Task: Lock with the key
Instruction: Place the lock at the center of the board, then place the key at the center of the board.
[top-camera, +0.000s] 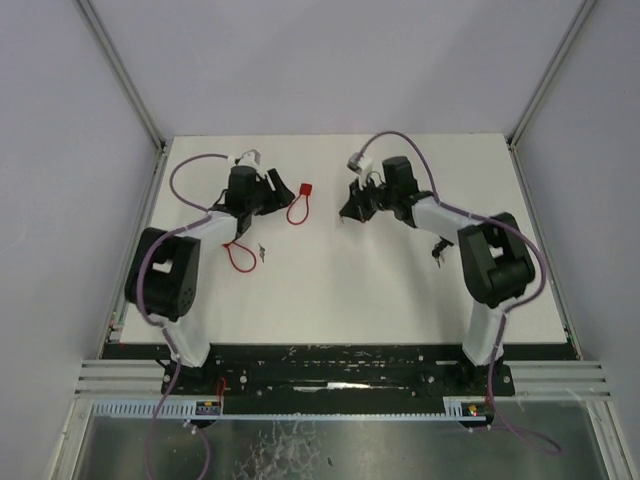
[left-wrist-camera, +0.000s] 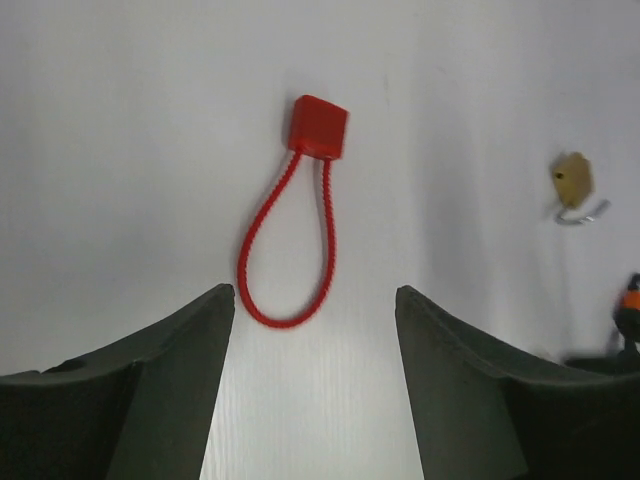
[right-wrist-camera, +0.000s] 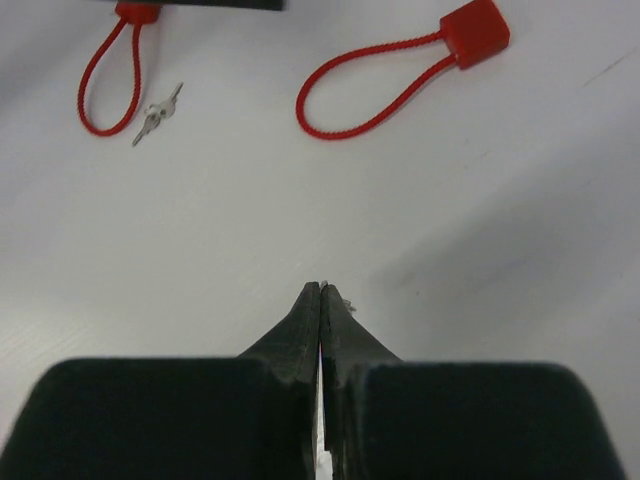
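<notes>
White worktop (top-camera: 400, 290) between pale walls carries everything. At the left claw (left-wrist-camera: 315, 292) the fingers are spread wide with nothing between them, low over the surface. Just ahead of the gap lies a red cable lock (left-wrist-camera: 318, 127), its loop end toward the claw and its square body at the far end, flat and untouched. Off to one side, near the other arm, sits what looks like a small brass padlock (left-wrist-camera: 573, 180). The right claw (right-wrist-camera: 320, 290) is pressed together; a tiny pale glint shows at its tips, too small to say whether anything is pinched. Beyond it, a second red cable lock (right-wrist-camera: 137, 12) lies near the left arm with a small bunch of keys (right-wrist-camera: 155, 115) just beside its loop, apart from both claws. By my reading, the task is at the gathering step: no key is visibly in hand. The next move calls for a fine pinch on the flat keys, then steadying a lock body for the keyhole.
</notes>
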